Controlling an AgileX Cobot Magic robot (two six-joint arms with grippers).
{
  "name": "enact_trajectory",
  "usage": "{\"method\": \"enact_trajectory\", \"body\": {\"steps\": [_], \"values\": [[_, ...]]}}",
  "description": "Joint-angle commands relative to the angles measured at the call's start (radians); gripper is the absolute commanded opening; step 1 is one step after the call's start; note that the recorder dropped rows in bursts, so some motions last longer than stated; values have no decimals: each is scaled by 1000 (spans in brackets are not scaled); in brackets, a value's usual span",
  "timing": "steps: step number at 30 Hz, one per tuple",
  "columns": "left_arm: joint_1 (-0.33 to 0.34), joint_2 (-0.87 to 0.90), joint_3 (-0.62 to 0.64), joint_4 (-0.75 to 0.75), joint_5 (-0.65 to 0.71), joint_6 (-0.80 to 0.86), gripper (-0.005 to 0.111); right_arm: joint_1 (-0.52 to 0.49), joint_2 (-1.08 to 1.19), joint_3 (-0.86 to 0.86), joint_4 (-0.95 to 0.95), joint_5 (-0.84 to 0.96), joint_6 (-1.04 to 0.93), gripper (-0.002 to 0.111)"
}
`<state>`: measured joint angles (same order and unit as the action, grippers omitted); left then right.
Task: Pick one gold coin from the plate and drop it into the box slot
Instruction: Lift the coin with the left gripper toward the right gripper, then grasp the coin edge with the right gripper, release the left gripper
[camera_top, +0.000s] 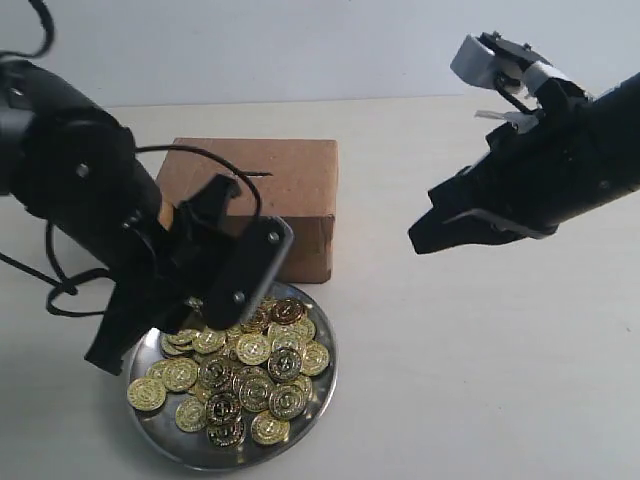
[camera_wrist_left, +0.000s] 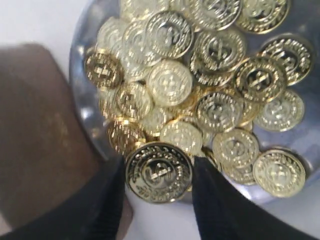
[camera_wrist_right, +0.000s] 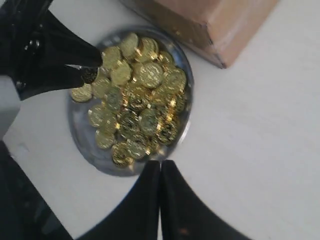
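Observation:
The silver plate (camera_top: 331, 378) lies in front of the brown box (camera_top: 290, 180) and carries a heap of gold coins (camera_top: 250, 372). My left gripper (camera_wrist_left: 159, 174) hangs low over the plate's edge nearest the box, shut on one gold coin (camera_wrist_left: 159, 172) held by its rim between the two black fingers (camera_wrist_left: 210, 195). A thin dark slot (camera_top: 256, 174) shows on the box top, beside a black cable. My right gripper (camera_top: 420, 241) floats in the air right of the box, shut and empty; its wrist view shows the jaws (camera_wrist_right: 160, 167) pressed together above the plate (camera_wrist_right: 80, 137).
A black cable (camera_top: 200, 152) loops from the left arm across the box top. The left arm's bulk (camera_top: 90, 190) covers the box's left end. Pale tabletop (camera_top: 480, 380) spreads to the right of the plate.

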<state>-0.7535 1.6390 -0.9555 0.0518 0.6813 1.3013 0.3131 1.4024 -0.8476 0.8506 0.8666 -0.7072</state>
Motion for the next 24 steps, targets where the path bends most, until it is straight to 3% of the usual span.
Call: {"method": "enact_trajectory", "body": {"steps": [1,11,15,24], "values": [[59,-96,2,-19,41,-123,27,9,-6,-3,303,3,-147,0],[94,-282,2,-176,16,-144,27,221,113,36,850,-138,-428,0],[94,-328,2,-185,16,-151,27,277,182,30,894,-147,-482,4],[94,-353,2,-224,16,-151,27,303,229,-10,894,-120,-484,53]]}}
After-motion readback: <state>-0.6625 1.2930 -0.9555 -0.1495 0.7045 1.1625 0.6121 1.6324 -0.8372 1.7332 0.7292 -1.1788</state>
